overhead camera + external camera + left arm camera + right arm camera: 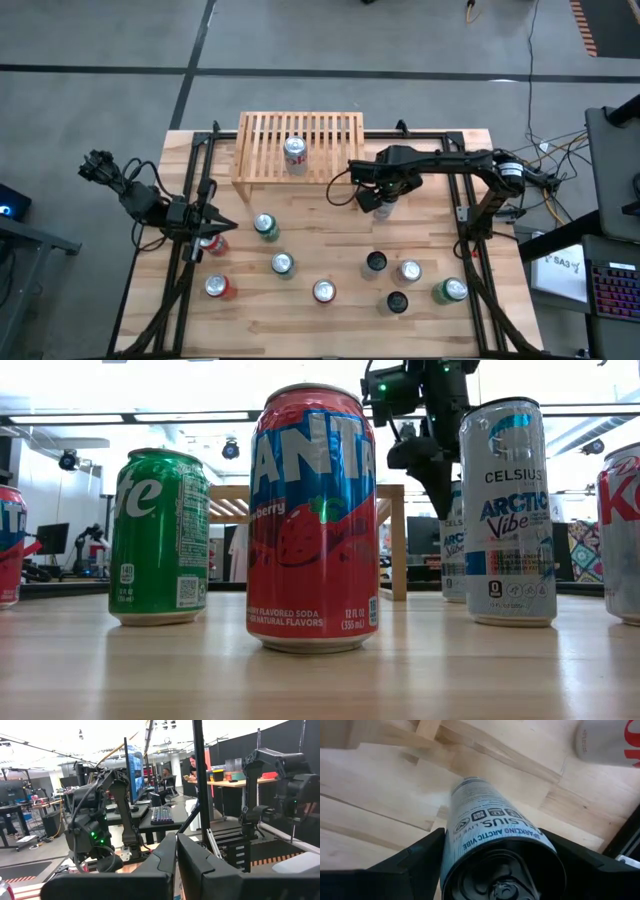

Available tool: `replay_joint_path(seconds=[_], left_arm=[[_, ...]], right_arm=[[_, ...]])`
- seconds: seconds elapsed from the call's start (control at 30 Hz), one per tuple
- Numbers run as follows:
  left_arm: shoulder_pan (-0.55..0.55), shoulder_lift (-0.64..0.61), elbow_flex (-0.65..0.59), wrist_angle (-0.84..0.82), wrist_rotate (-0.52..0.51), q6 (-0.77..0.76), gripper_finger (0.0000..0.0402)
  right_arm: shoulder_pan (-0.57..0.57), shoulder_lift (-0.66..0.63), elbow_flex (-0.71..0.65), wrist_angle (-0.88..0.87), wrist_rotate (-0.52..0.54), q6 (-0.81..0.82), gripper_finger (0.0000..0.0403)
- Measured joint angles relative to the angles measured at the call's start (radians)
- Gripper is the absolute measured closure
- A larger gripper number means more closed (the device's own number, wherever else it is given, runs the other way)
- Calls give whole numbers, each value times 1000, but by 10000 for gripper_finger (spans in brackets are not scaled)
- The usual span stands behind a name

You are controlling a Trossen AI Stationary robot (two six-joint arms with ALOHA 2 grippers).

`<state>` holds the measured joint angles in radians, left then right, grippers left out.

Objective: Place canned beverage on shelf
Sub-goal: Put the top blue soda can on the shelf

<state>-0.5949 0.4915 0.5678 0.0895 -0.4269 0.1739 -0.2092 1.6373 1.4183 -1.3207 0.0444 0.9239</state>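
Observation:
A white-and-blue Celsius can (490,825) stands upright on the plank table just off the shelf's right front corner. My right gripper (380,200) points straight down over it, open, with one finger on either side of the can's top (502,875). The shelf (300,130), a low slatted light-wood rack, stands at the table's far edge with one silver-and-red can (296,152) on its top. My left gripper (176,855) is shut and waits above the table's left side, over a red can (212,244). My right gripper has its fingers (415,865) close against the two sides of the Celsius can near its top, coming from above. Whether they touch the can I cannot tell. The can stands with its base (465,782) on the table.
Several more cans stand on the near half of the table, among them a green one (265,226), a red one (218,288) and a dark one (376,262). A red-lettered can (607,740) stands near the right gripper. The black frame rails (465,210) flank the table.

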Motion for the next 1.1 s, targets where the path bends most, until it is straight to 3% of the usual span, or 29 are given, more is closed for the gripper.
replay_joint_path(seconds=[0.17, 0.4, 0.77, 1.1], left_arm=[[0, 2, 0, 0, 0, 0, 401], [0, 28, 1, 1, 0, -4, 401], [0, 96, 4, 72, -1, -4, 401], [0, 189, 5, 116, -1, -65, 401]], right_arm=[[14, 0, 13, -4, 8, -18, 162], [61, -22, 125, -83, 8, -50, 162], [205, -48, 412, -155, 36, -131, 162], [336, -48, 526, -74, 186, -428, 162]])
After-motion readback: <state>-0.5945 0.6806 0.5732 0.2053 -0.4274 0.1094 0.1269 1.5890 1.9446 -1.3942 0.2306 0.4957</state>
